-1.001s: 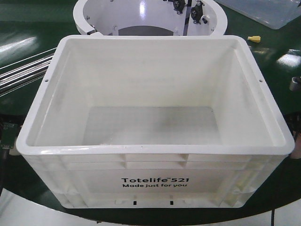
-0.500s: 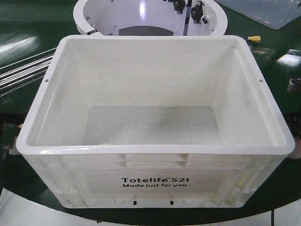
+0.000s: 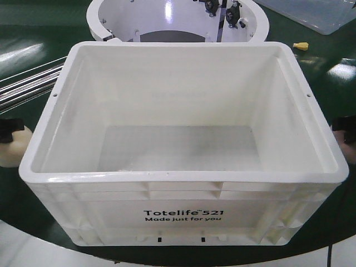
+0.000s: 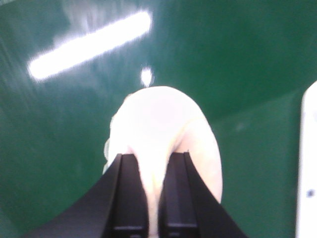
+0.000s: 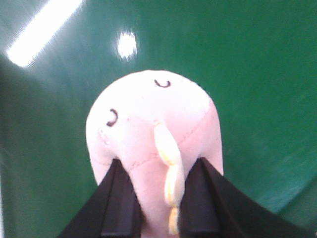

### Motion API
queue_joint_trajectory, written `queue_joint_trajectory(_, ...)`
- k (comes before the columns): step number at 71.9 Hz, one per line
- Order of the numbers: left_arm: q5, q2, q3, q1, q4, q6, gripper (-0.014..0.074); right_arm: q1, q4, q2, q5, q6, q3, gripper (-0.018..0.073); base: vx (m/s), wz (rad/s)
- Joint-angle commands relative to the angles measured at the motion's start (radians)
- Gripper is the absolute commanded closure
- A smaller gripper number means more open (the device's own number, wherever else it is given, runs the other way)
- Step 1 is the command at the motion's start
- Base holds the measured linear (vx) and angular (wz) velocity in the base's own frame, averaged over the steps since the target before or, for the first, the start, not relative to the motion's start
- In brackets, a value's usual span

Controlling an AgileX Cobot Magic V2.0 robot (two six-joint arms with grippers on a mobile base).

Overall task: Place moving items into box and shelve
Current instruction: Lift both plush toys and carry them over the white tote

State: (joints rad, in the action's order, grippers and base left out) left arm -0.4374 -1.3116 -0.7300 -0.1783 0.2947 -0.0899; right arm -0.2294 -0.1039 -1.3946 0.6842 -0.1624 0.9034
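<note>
Pale toy point(image 4: 158, 119) in left pincer point(image 4: 153, 157); pink toy point(image 5: 143, 119) in right pincer point(image 5: 159, 163).

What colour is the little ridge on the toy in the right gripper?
Yellow ridge on a pale pink toy, clearest in the right wrist view.

We count one box point(image 3: 183, 217), one pale yellow toy point(image 4: 163, 124), one pink toy point(image 5: 143, 124) and one clear bin point(image 3: 317, 14).

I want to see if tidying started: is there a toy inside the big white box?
No, the box shows only its bare floor, and the pale yellow toy is outside, beside its left wall.
</note>
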Motion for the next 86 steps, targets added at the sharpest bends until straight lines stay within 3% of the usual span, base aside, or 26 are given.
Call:
queue_joint_trajectory(1,0.079,0.089,-0.026,0.002,0.013,0.015,0.0602,-0.001,0.003,0.099,-0.077,-0.002,0.023,0.0565,0.00,0.00)
queue_joint_trajectory(14,0.090,0.222,-0.049,0.002,0.013,0.014,0.0602,0.000,-0.021,0.251,-0.155,-0.025,0.023,0.0565,0.00,0.00)
queue_joint_trajectory(23,0.093,0.307,-0.117,0.002,0.026,0.014,0.0602,0.000,-0.090,0.359,-0.208,-0.093,0.023,0.0565,0.00,0.00)
queue_joint_trajectory(34,0.048,0.354,-0.258,0.011,0.165,-0.027,0.0602,0.051,-0.261,0.458,-0.208,-0.317,0.023,0.0565,0.00,0.00)
queue_joint_trajectory(42,-0.050,0.340,-0.376,0.052,0.306,-0.161,0.0602,0.160,-0.454,0.496,-0.204,-0.467,0.023,0.0565,0.00,0.00)
queue_joint_trajectory(52,-0.149,0.311,-0.448,0.099,0.472,-0.274,0.0602,0.312,-0.618,0.495,-0.238,-0.547,0.023,0.0565,0.00,0.00)
queue_joint_trajectory(60,-0.232,0.285,-0.450,0.143,0.551,-0.314,0.0602,0.436,-0.624,0.461,-0.245,-0.563,0.023,0.0565,0.00,0.00)
queue_joint_trajectory(71,-0.346,0.227,-0.450,0.221,0.557,-0.329,0.0602,0.569,-0.605,0.388,-0.256,-0.563,0.023,0.0565,0.00,0.00)
queue_joint_trajectory(86,-0.383,0.139,-0.450,0.300,0.558,-0.357,0.0575,0.600,-0.602,0.336,-0.259,-0.559,0.023,0.0552,0.00,0.00)
